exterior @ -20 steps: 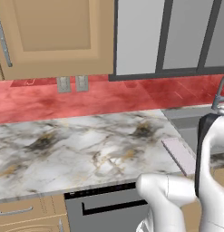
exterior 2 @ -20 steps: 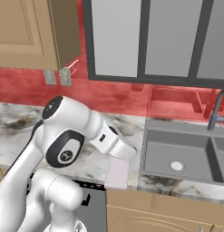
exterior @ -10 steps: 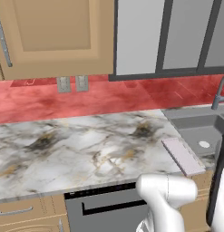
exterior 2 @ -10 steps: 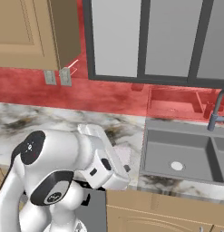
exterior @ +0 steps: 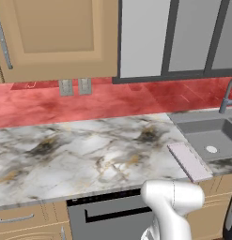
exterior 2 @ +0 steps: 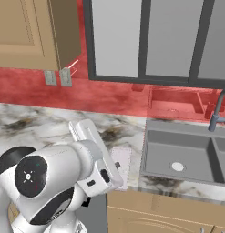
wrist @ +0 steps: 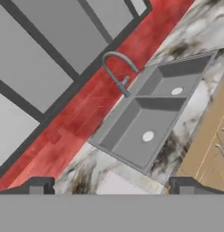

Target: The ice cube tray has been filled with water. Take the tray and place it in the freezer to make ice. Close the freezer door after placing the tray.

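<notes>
No writing or brand marks can be read anywhere in these views. The ice cube tray point(exterior: 189, 161) lies flat on the marble table point(exterior: 80, 154), at its front edge and just beside the grey sink point(exterior: 212, 136) (on the side away from the faucet point(exterior: 226, 95)). Its long axis runs from the front edge of the table back toward the red wall point(exterior: 112, 98), slightly angled. In the right base view the tray point(exterior 2: 122, 163) shows partly behind the white arm. In the hand view the gripper point(wrist: 111, 186) has its two dark tips set wide apart, holding nothing, and the pale tray point(wrist: 117, 185) sits between them at the bottom, well away from the gripper.
</notes>
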You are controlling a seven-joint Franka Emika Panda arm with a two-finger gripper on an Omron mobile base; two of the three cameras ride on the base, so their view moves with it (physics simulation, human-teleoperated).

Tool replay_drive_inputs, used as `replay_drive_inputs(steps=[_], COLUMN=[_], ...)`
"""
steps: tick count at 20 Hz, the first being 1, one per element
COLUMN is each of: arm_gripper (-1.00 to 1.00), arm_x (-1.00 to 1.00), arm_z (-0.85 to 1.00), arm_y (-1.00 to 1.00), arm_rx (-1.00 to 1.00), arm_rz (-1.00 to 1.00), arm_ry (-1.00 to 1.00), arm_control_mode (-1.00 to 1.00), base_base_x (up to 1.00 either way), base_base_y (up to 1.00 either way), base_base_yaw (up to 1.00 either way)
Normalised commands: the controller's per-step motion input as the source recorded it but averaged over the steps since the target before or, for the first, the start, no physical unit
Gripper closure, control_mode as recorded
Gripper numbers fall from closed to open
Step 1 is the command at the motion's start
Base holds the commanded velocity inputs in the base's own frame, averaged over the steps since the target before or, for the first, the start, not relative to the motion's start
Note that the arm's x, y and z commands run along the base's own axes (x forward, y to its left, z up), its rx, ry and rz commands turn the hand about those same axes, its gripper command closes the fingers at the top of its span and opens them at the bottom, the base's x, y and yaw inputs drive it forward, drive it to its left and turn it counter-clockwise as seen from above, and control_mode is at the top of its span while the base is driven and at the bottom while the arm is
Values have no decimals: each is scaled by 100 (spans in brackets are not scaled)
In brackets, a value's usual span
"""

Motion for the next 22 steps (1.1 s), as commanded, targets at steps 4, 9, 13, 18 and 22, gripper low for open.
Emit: replay_drive_inputs(steps=[4,9,13,18,22], arm_gripper=[-100,-100,-100,-100,-100], arm_x=[0,0,0,3,16], arm_z=[0,-9,-31,-41,-43], arm_y=[26,25,21,24,27], arm_rx=[20,20,18,14,10], arm_rz=[17,20,24,21,11], arm_ry=[-10,-3,0,0,0], arm_control_mode=[-100,-100,-100,-100,-100], base_base_x=[0,0,0,0,0], base_base_y=[0,0,0,0,0], base_base_yaw=[0,0,0,0,0])
